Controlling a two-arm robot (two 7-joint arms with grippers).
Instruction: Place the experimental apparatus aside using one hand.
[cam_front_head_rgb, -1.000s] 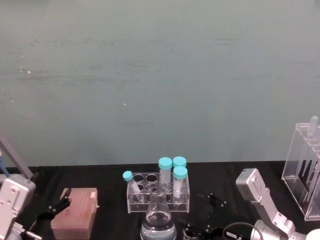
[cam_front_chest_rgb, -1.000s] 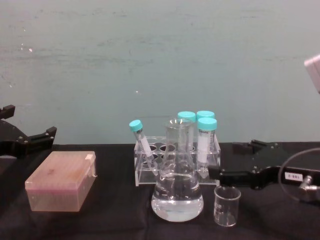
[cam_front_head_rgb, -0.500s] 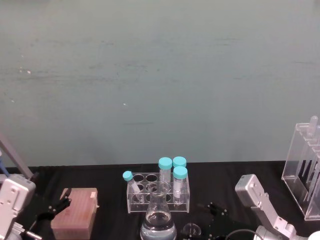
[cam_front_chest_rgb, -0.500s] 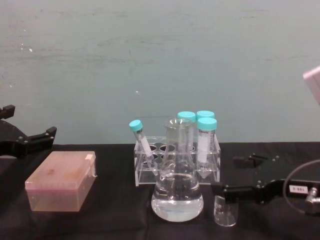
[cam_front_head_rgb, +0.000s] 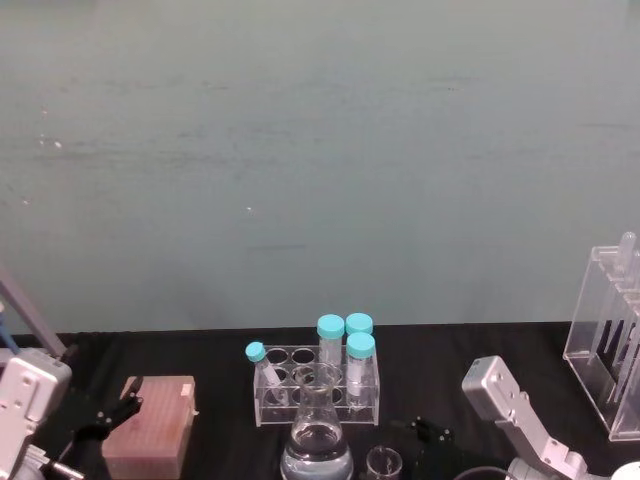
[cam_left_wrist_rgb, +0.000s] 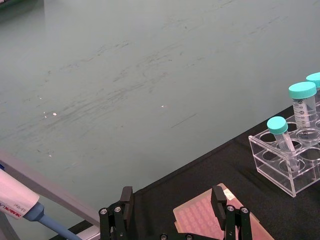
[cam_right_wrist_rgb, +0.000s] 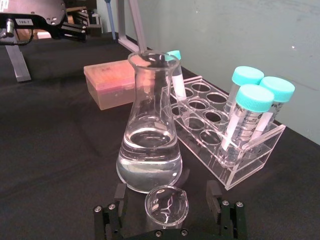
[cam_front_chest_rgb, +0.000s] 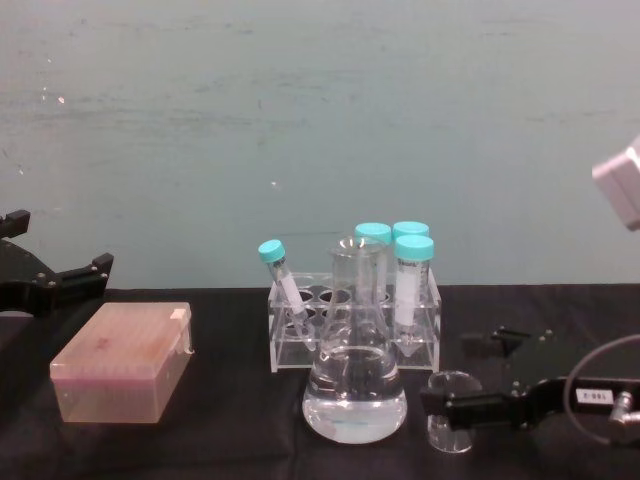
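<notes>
Right wrist view: beaker (cam_right_wrist_rgb: 166, 205) stands inside right tool (cam_right_wrist_rgb: 166, 192).

Soft, even light is filling the room, nothing harsh. Small highlights are glinting on the conical flask (cam_right_wrist_rgb: 150, 150) and the beaker (cam_right_wrist_rgb: 166, 205), while the black bench (cam_right_wrist_rgb: 50, 150) is swallowing nearly every shadow beneath them.

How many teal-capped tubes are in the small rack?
4. A leaning tube at the rack's left end; three upright at its right end: a front tube and two rear tubes. None seems hidden.
</notes>
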